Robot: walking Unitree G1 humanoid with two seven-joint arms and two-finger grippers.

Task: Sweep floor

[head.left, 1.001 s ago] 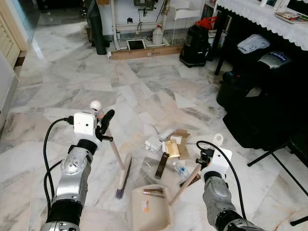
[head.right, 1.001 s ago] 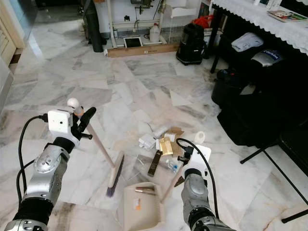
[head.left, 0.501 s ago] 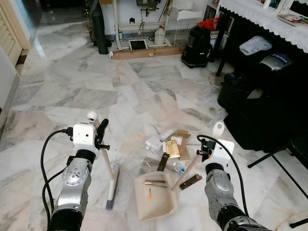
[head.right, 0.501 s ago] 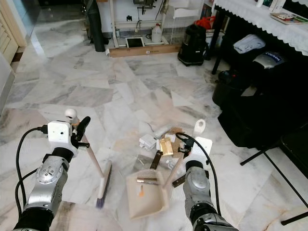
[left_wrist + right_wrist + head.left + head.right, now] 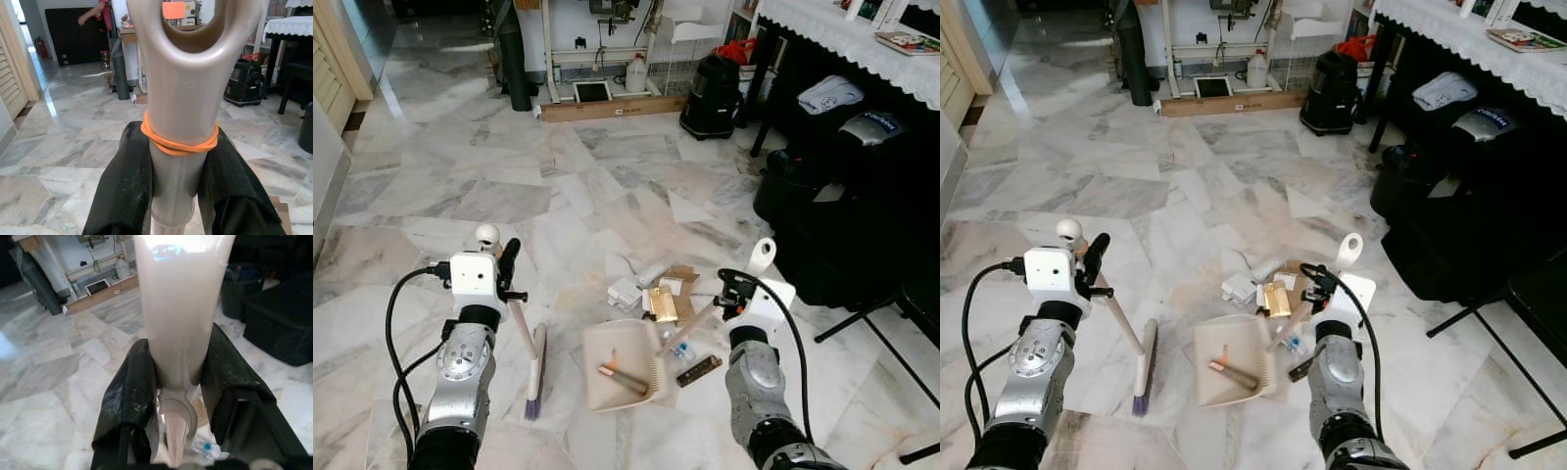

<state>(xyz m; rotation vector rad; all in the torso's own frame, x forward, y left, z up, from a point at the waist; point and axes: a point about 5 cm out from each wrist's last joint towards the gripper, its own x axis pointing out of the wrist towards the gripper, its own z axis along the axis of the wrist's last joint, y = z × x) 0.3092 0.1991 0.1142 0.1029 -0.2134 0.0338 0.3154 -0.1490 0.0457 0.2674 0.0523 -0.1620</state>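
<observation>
Left eye view: I see the left claw (image 5: 505,266) clamped on the upper handle of the broom (image 5: 532,367). The handle slopes down to the brush head, which rests on the marble floor (image 5: 460,196) just left of the dustpan (image 5: 622,364). The right claw (image 5: 732,292) grips the dustpan's long pale handle. The pan is held up off the floor with a small stick-like scrap (image 5: 625,377) inside it. A litter pile (image 5: 658,294) of cardboard bits, white packets and a gold wrapper sits just beyond the pan's far rim. A dark flat strip (image 5: 699,370) lies on the floor beside the pan's right edge. A black canister vacuum (image 5: 710,96) stands well away, near the far wall.

Right eye view: same layout. Broom head touches the floor, apart from the pan's left wall. A white lace-edged tabletop (image 5: 1489,49) runs along the room's right side.

Left wrist view: both black fingers (image 5: 124,191) press against the beige broom handle. An orange rubber band (image 5: 178,141) is wrapped around the handle just above them. A person's arm (image 5: 93,13) shows far back.

Right wrist view: the two fingers (image 5: 129,396) are closed on the pale dustpan handle, floor beyond.
</observation>
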